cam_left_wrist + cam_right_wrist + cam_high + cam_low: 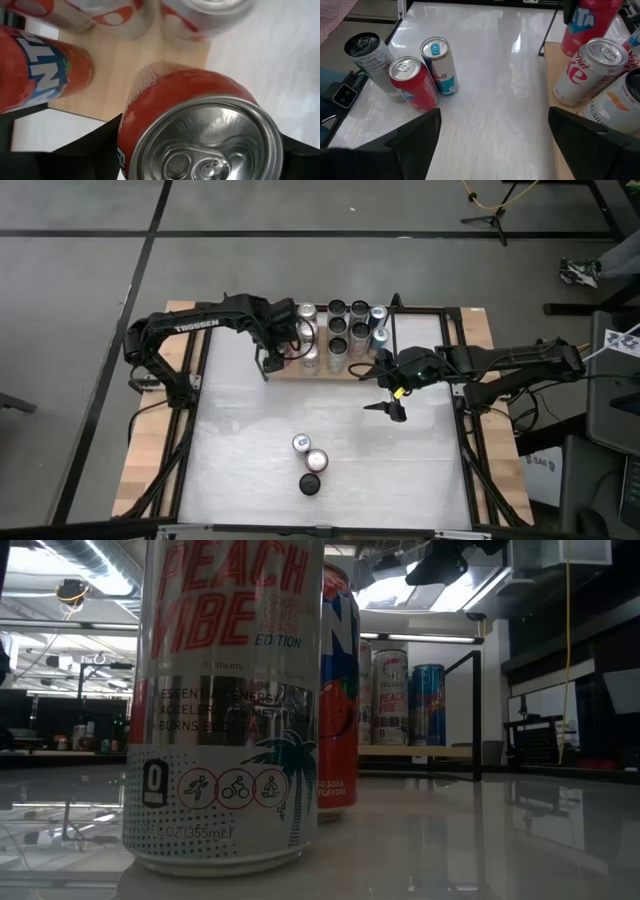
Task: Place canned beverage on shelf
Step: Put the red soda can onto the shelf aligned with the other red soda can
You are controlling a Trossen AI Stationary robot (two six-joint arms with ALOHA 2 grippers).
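On the white table point(250, 440) we see the left gripper point(200, 150) clamped around a red can point(200, 115) over the shelf point(300, 370), upper centre, right gripper point(392, 402) apart; crowding neighbouring cans point(345, 330) risks a topple.

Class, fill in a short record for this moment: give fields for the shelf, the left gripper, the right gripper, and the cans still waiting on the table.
shelf: light-wood board at the table's far edge, many cans standing on it
left gripper: at the shelf's left end, closed around an orange can
right gripper: open, empty, above the table near the shelf's right end
cans waiting: three upright, clustered on the near white table
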